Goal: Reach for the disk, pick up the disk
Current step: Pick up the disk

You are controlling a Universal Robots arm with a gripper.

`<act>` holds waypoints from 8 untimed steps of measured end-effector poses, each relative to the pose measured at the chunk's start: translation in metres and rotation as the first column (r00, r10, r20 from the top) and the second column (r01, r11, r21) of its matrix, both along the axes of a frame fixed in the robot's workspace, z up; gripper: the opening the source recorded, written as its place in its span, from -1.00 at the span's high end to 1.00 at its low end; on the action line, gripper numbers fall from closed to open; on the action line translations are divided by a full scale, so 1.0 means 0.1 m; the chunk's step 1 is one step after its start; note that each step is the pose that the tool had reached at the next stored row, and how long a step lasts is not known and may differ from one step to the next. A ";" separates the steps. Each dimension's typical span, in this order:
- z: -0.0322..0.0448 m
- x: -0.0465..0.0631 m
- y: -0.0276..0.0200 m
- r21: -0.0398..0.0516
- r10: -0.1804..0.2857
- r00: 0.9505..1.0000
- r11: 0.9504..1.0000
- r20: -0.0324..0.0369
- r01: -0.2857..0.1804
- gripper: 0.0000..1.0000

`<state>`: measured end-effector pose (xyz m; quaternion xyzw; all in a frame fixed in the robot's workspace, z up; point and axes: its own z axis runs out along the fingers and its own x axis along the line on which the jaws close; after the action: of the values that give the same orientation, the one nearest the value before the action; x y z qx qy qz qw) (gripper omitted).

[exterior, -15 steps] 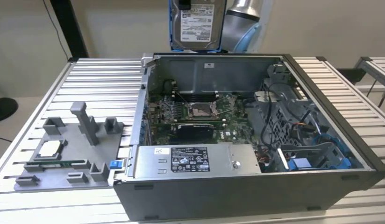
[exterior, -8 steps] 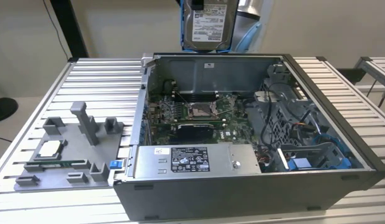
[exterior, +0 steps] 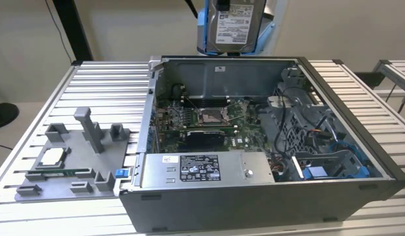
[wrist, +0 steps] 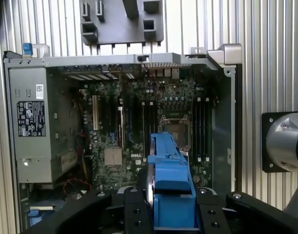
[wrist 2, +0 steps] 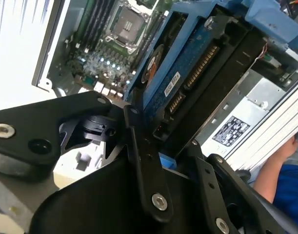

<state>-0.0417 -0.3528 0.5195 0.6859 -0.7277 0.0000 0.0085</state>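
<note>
A: Where's the disk (exterior: 233,27)?
B: In the air. Exterior view has it at the top of frame, above the back wall of the open computer case (exterior: 255,209) and clear of it. It's upright, with the white label (exterior: 234,23) facing the camera and blue rails (exterior: 202,29) down both long edges.

A: Tool state?
B: The tool (wrist: 171,212) is pinching the disk. In the first wrist view the black fingers (wrist: 134,214) sit on either side of the blue bracket, with the disk edge-on between them. The second wrist view shows the same grip. There the disk's circuit-board side and connector row (wrist 2: 202,66) face the camera.

A: What's below it?
B: The first wrist view looks down into the case. I can see the motherboard (wrist: 139,126), the CPU socket (wrist: 174,127) and the power supply (wrist: 34,124) at one end. In the exterior view the power supply lies along the near wall. A drive bay with blue plastic parts (exterior: 330,164) is in the near corner, on the exterior view's right.

A: Outside the case?
B: A grey tray (exterior: 32,189) sits on the slatted tabletop (exterior: 104,83), just beside the case on the exterior view's left. It has a square silver chip (exterior: 50,156) on it, and a few upright posts (exterior: 91,130) rise from it.

A: Anyone nearby?
B: There's a person's arm in a blue sleeve (wrist 2: 285,187) at the edge of the second wrist view, beyond the case.
</note>
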 end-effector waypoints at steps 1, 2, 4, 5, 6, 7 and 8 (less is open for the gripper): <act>0.000 0.04 0.000 0.000 0.000 1.000 1.000 0.000 0.000 1.00; 0.000 0.07 0.000 0.000 0.000 1.000 1.000 0.000 0.000 1.00; 0.000 0.14 0.000 0.000 0.000 1.000 1.000 0.000 0.000 1.00; 0.000 0.17 0.000 0.000 0.000 1.000 1.000 0.000 0.000 1.00; 0.000 0.21 0.000 0.000 0.000 1.000 1.000 0.000 0.000 1.00; 0.000 0.24 0.000 0.000 0.000 1.000 1.000 0.000 0.000 1.00; 0.000 0.27 0.000 0.000 0.000 1.000 1.000 0.000 0.000 1.00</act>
<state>-0.0143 -0.3528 0.5194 0.6859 -0.7276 0.0000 0.0085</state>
